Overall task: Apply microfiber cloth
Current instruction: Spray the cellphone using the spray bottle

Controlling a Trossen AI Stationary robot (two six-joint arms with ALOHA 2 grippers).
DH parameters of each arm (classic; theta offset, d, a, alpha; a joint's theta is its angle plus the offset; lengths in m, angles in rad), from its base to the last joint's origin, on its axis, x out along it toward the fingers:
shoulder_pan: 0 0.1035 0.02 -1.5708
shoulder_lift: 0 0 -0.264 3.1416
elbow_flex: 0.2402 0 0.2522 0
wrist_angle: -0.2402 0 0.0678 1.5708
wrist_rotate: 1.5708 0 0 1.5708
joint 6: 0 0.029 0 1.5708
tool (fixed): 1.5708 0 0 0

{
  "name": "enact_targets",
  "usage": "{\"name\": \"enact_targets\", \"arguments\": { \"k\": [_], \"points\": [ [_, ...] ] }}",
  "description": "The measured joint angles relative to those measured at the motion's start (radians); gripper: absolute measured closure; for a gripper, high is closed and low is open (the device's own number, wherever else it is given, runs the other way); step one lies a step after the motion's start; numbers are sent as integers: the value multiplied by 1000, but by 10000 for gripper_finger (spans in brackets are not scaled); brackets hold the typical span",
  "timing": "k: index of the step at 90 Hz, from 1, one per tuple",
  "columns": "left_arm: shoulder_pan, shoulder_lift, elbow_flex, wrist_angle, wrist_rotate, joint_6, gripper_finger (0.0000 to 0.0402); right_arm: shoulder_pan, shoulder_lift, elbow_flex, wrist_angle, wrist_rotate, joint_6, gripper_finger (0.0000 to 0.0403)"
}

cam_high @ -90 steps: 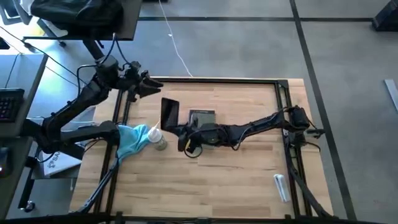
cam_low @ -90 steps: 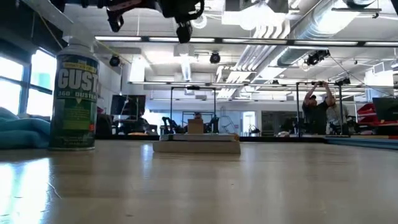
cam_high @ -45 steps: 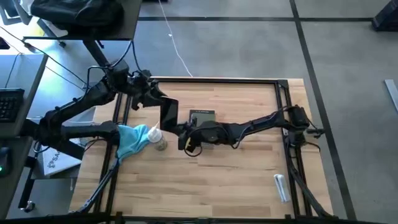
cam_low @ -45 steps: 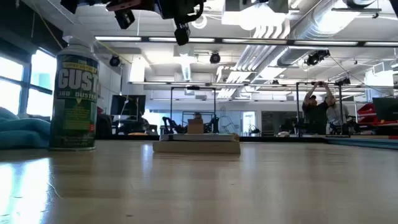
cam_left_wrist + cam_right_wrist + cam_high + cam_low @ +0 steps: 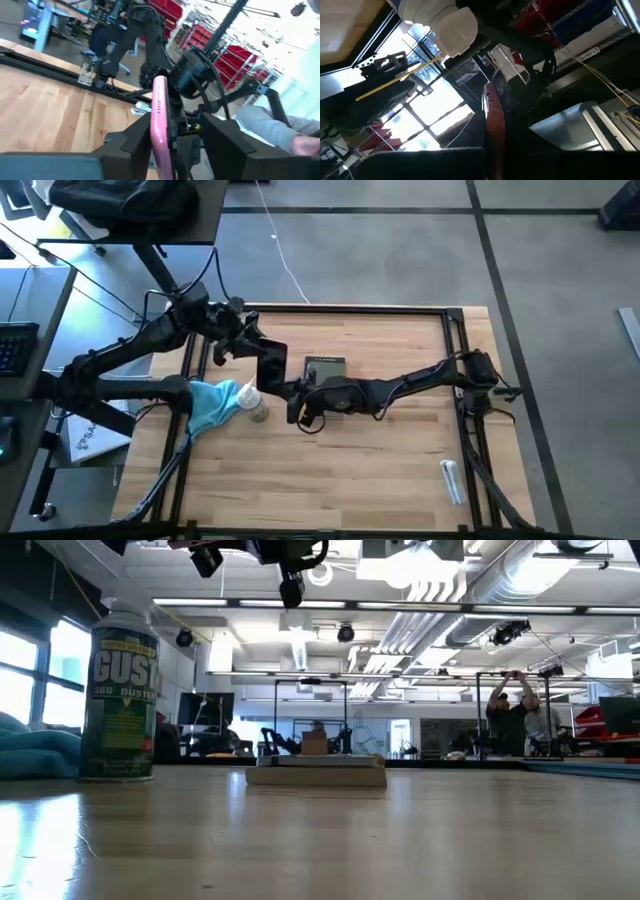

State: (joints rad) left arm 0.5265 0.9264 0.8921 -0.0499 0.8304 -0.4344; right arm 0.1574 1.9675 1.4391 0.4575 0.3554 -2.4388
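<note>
The light blue microfiber cloth (image 5: 208,406) lies bunched at the table's left edge, beside a spray can (image 5: 256,406) that stands upright; no gripper touches it. A pink phone (image 5: 272,362) is held in the air left of the grey-green tablet (image 5: 325,368), which lies flat mid-table. My right gripper (image 5: 292,392) is shut on the phone. My left gripper (image 5: 258,352) is open at the phone's far-left side; in the left wrist view the phone's thin edge (image 5: 160,125) stands between its fingers with a gap on one side. My right gripper pinches the phone at its near end (image 5: 494,125) between its two fingers, one on each flat face. The fingers come level from the table's right. The phone is held roughly flat, its broad face up, lifted clear of the table.
A small white object (image 5: 452,480) lies near the table's right front corner. A black metal frame (image 5: 350,308) runs along the table's edges. The can (image 5: 122,690) and the cloth (image 5: 35,755) show at the left in the low view, the tablet (image 5: 316,772) mid-table.
My left gripper has gone from the table's far left corner toward the phone, to the right and nearer, until its open fingers stand about the phone. The phone and my right gripper have kept still.
</note>
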Motion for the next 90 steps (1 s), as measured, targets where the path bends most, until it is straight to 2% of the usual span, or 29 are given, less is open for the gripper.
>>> {"name": "enact_targets", "arguments": {
  "k": [13,34,57,90],
  "points": [
    [-4,0,0,3,-57,0,320,-1,0,0,-8,1,3,400],
    [-4,-1,0,4,-55,-14,388,-1,0,0,-23,1,15,382],
    [-4,-1,0,4,-55,45,387,-1,0,0,-26,5,126,363],
    [121,-7,-3,-14,-71,118,389,-30,0,2,-66,39,597,324]
  ]
}}
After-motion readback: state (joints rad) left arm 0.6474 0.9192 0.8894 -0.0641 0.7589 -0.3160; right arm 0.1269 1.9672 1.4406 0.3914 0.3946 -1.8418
